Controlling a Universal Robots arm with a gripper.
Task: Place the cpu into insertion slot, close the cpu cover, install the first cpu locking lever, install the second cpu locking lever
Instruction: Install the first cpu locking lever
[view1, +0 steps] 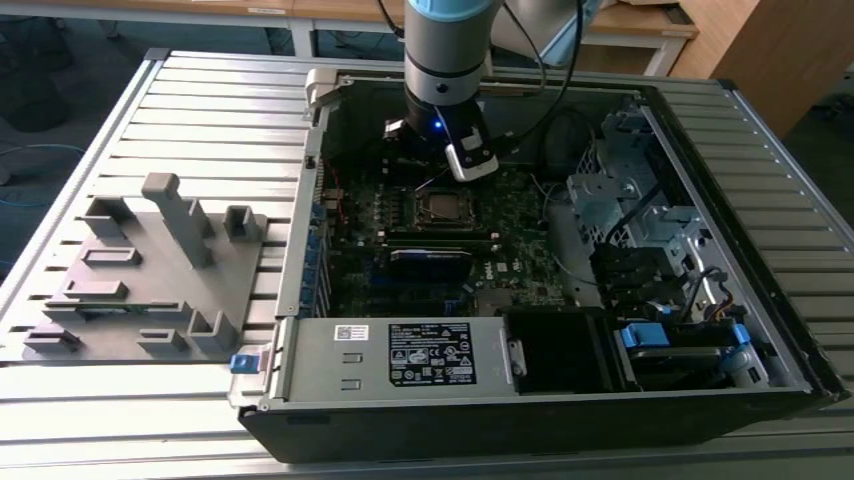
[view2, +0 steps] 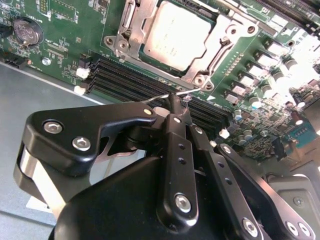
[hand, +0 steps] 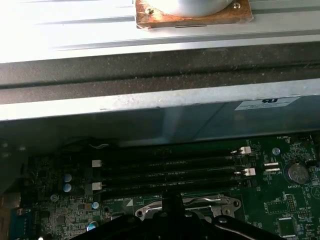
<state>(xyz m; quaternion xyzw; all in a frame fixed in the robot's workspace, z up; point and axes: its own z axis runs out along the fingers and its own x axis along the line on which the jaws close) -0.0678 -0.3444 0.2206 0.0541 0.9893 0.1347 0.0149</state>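
The cpu (view2: 175, 35), a silver-grey square, lies flat in the insertion slot (view2: 120, 47) on the green motherboard (view1: 514, 275). The cpu cover (view2: 227, 34) lies down around it as a metal frame. A thin wire locking lever (view2: 192, 90) runs along the socket's edge beside the memory slots. My gripper (view2: 173, 102) is shut with nothing between its fingers, and its black tips sit right at this lever wire. In the exterior view the gripper (view1: 470, 170) hangs inside the case just behind the cpu (view1: 441, 207). In the first wrist view the gripper (hand: 172, 200) points at the socket frame (hand: 220, 204).
Black memory slots (view2: 130, 80) lie directly beside the socket, and a coin battery (view2: 25, 30) sits further off. The case wall (hand: 160, 100) rises close behind. A power supply (view1: 400, 355), drive cage (view1: 641, 210) and cables crowd the case. A grey fixture plate (view1: 147, 270) lies on the exterior view's left.
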